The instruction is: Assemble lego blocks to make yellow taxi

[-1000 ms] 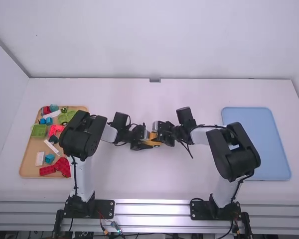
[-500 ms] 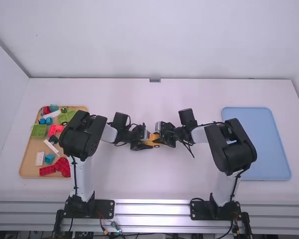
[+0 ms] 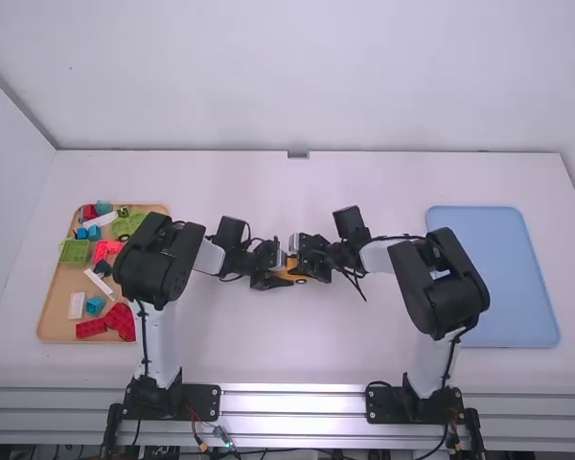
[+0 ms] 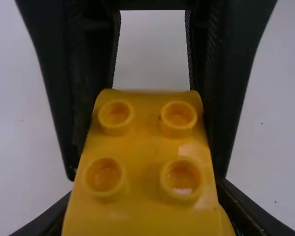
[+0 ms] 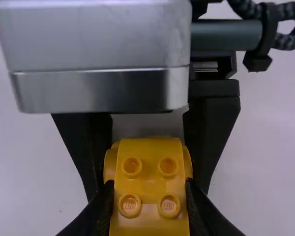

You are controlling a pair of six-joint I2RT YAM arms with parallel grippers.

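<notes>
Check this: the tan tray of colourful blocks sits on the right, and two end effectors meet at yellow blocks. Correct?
No: the high view shows the tan tray on the left. The left end effector and right end effector do meet at yellow blocks.

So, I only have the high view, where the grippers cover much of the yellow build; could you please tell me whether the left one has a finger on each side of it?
Observer: Yes, in the left wrist view the left gripper has a finger against either side of the yellow build.
Operator: Thank you, and does the right one hold it the same way?
Observer: It does; in the right wrist view the right gripper is closed on it, one finger at each side.
Operator: Could you also say how many studs you can see there?
Observer: In that same view I count four round studs, set in two rows of two.
</notes>
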